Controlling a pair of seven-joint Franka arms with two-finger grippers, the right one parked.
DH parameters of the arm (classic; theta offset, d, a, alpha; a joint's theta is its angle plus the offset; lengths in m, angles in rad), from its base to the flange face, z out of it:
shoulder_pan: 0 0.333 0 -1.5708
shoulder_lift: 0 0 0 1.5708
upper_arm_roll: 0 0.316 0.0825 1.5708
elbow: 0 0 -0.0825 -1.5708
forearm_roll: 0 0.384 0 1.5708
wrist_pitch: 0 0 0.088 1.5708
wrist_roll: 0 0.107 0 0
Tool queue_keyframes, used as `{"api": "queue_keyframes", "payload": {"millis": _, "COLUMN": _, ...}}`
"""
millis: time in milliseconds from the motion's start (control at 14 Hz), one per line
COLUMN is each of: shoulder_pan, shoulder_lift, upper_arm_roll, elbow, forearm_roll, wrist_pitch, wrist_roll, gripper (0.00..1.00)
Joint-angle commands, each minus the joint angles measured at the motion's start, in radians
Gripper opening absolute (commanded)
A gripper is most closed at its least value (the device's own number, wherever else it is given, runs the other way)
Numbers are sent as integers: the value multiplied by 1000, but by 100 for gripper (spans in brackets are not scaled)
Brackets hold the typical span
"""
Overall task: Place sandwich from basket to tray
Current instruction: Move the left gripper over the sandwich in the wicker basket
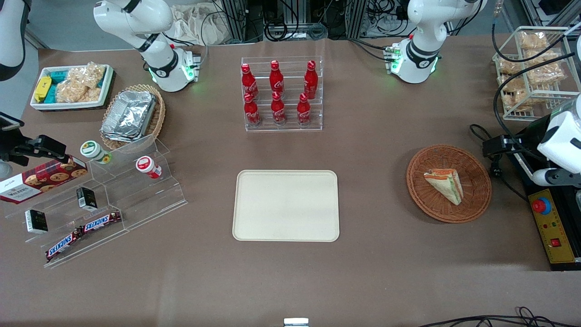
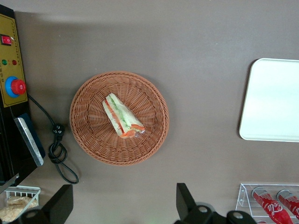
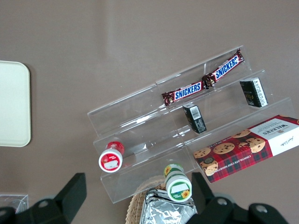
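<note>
The tool point(image 2: 124, 205) hovered high above the basket point(image 2: 88, 135) with its fingers point(image 2: 184, 200) spread open, gripping nothing. The sandwich point(image 2: 122, 115) lay inside the basket, well apart from the tray point(image 2: 271, 100) on the table point(image 2: 187, 42).

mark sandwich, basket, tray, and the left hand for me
sandwich point(image 2: 122, 116), left wrist view, on its filling edge.
basket point(image 1: 476, 200), front view, on bare woven wall.
tray point(image 1: 286, 206), front view, on its bare floor.
hand point(image 2: 124, 205), left wrist view, midway between its open fingers, above the table beside the basket.
</note>
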Motion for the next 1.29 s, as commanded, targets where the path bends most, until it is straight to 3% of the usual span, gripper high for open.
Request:
{"api": "queue_keyframes", "payload": {"millis": 0, "shoulder_pan": 7, "shoulder_lift": -4, "upper_arm_roll": -4, "elbow": 6, "forearm_roll": 0, "wrist_pitch": -13, "wrist_roll": 2, "gripper": 99}}
{"api": "queue_keyframes", "payload": {"millis": 429, "shoulder_pan": 17, "shoulder_lift": -2, "upper_arm_roll": 5, "elbow": 6, "forearm_roll": -50, "wrist_pitch": -21, "wrist_roll": 4, "gripper": 99}}
{"api": "queue_keyframes", "payload": {"millis": 714, "shoulder_pan": 63, "shoulder_lift": 8, "upper_arm_roll": 6, "elbow": -23, "forearm_roll": -37, "wrist_pitch": -120, "wrist_roll": 39, "gripper": 99}}
{"api": "queue_keyframes", "payload": {"millis": 929, "shoulder_pan": 65, "shoulder_lift": 9, "upper_arm_roll": 8, "elbow": -118, "forearm_roll": -35, "wrist_pitch": -23, "wrist_roll": 32, "gripper": 99}}
{"api": "queue_keyframes", "payload": {"millis": 1214, "shoulder_pan": 65, "shoulder_lift": -99, "upper_arm_roll": 16, "elbow": -433, "forearm_roll": -35, "wrist_pitch": 285, "wrist_roll": -27, "gripper": 99}}
